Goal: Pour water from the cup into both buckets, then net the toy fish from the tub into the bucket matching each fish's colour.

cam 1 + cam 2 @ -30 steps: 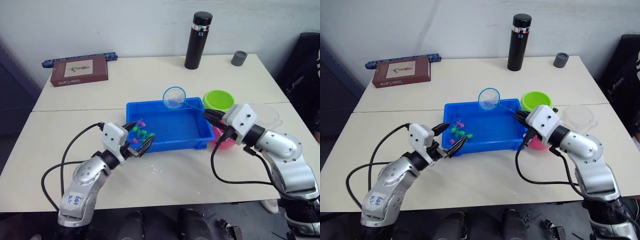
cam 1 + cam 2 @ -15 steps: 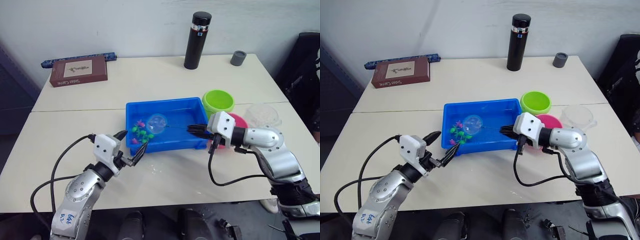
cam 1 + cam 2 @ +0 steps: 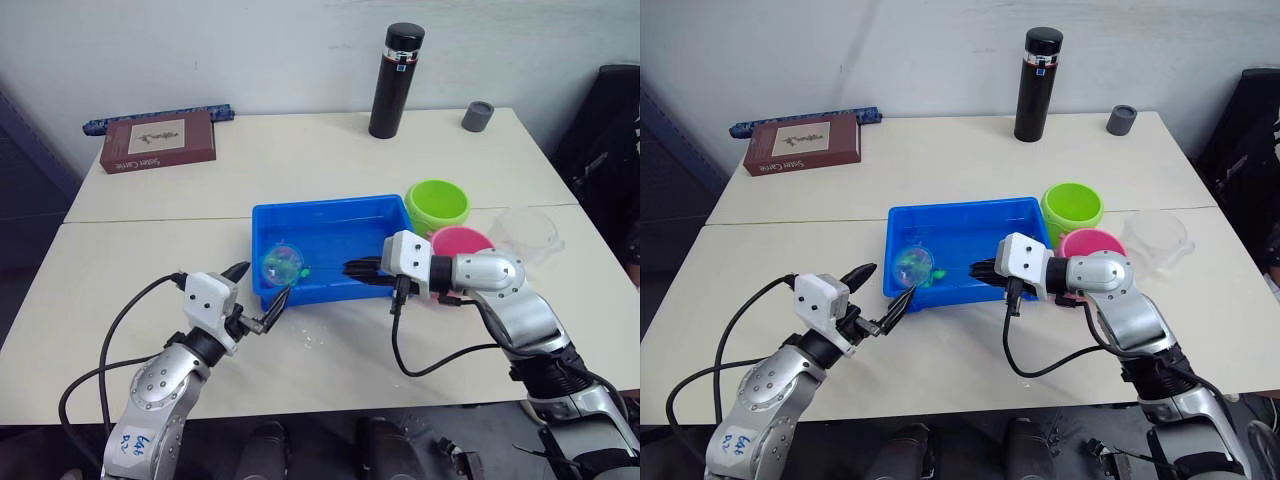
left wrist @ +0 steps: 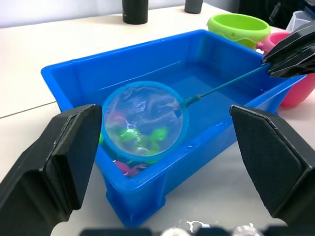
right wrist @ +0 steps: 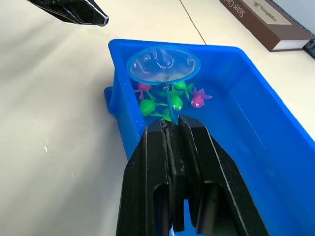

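Your right gripper (image 5: 173, 129) is clamping the net (image 3: 282, 262), holding it over the fish (image 5: 173, 103) in the tub (image 3: 330, 212); your left gripper (image 3: 256, 296) is hanging agape beside the tub.

I take the tub (image 3: 335, 250) as my landmark. My right gripper (image 3: 352, 270) reaches in over its right end, clamped on the net (image 3: 282, 262) handle, which spans the tub lengthwise; the hoop hangs over the fish (image 5: 173, 101) in the left corner, blocking a straight drop there. My left gripper (image 3: 256, 297) sits spread wide just off the tub's left front corner. Right of the tub, the green bucket (image 3: 437, 203), pink bucket (image 3: 461, 243) and cup (image 3: 527, 231) crowd together. Behind the tub, bare table (image 3: 300, 150) runs back to the flask (image 3: 396, 80) and book (image 3: 157, 141).
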You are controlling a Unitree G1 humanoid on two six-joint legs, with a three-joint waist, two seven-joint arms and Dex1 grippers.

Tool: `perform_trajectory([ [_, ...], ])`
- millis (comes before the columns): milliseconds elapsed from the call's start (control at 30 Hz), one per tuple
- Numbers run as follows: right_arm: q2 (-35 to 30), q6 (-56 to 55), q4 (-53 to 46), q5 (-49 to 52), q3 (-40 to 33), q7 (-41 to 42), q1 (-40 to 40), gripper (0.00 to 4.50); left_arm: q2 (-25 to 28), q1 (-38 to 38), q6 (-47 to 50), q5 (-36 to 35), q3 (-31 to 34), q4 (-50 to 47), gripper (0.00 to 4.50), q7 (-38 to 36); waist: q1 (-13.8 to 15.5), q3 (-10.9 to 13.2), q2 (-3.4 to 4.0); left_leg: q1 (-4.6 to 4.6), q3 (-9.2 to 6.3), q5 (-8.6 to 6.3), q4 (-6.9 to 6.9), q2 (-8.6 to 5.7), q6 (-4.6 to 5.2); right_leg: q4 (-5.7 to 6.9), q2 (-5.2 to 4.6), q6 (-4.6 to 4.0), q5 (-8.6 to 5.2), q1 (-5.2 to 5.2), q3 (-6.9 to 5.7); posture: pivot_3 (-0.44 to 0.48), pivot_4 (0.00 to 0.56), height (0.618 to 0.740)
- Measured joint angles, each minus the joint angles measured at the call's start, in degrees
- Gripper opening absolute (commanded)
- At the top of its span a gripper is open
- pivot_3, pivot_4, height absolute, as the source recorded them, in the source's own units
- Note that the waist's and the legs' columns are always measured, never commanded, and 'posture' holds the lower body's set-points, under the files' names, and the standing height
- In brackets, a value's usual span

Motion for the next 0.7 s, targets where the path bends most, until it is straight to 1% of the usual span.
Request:
perform_trajectory([
  [200, 1.14, -1.21, 1.02, -1.01, 2.07, 1.09, -1.60, 0.00, -0.13, -0.02, 0.01, 0.08, -0.52, -0.15, 4.46, 0.55, -0.03, 0.00, 0.00, 0.00, 0.01, 0.00, 0.00, 0.00, -0.01, 0.00, 0.00, 0.00, 0.00, -0.01, 0.00, 0.000, 0.150, 0.740],
  [467, 2.68, -5.63, 6.04, -3.53, 5.62, 3.81, -5.54, 0.00, -0.31, -0.17, 0.11, 0.10, -0.72, -0.28, 4.46, 1.36, -0.05, 0.00, 0.00, 0.01, 0.01, 0.00, 0.02, 0.00, -0.01, 0.01, 0.00, 0.00, 0.00, -0.01, 0.01, 0.000, 0.150, 0.740],
  [567, 3.63, -7.58, 8.60, -4.34, 6.02, 3.87, -6.75, 0.00, -0.39, -0.23, 0.35, 0.10, -1.05, -0.63, 4.46, 1.73, -0.04, 0.00, 0.00, 0.01, 0.00, 0.00, 0.01, 0.00, -0.01, 0.02, 0.00, 0.00, 0.00, 0.00, 0.00, 0.000, 0.150, 0.740],
  [700, 4.73, -8.82, 14.25, -4.68, 5.50, 3.09, -10.28, 0.00, -0.59, -0.37, 0.48, 0.10, -1.38, -1.32, 4.46, 1.93, -0.10, 0.00, 0.00, 0.01, 0.02, 0.00, 0.02, 0.00, -0.01, 0.03, -0.01, -0.01, 0.02, -0.02, 0.01, 0.000, 0.150, 0.740],
])
